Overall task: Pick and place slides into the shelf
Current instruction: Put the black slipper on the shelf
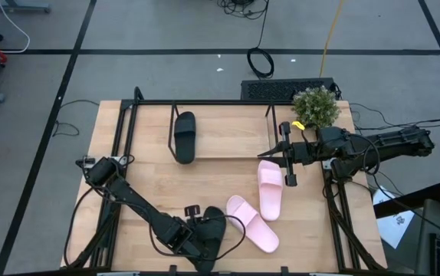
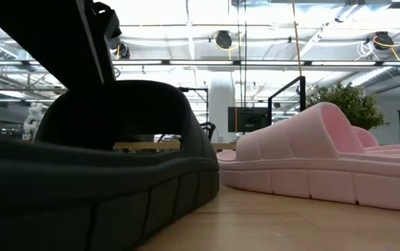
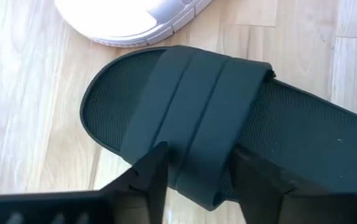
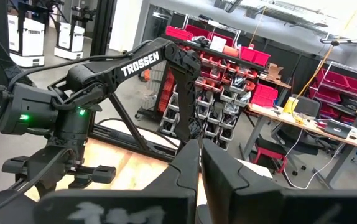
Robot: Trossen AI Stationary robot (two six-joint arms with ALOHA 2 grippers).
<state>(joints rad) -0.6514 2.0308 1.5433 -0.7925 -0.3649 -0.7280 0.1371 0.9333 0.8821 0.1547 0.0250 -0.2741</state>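
Left hand (image 3: 194, 171) spread around black slide's strap (image 3: 197, 112) on tabletop (image 1: 220, 184); right hand (image 4: 200, 162) closed, empty, above 2 pink slides (image 1: 270, 190).

Matte black slide (image 3: 228, 118), pale wood table (image 1: 220, 176).

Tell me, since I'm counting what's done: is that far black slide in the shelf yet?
In. The black slide lies on the shelf base, between its rods, sole down.
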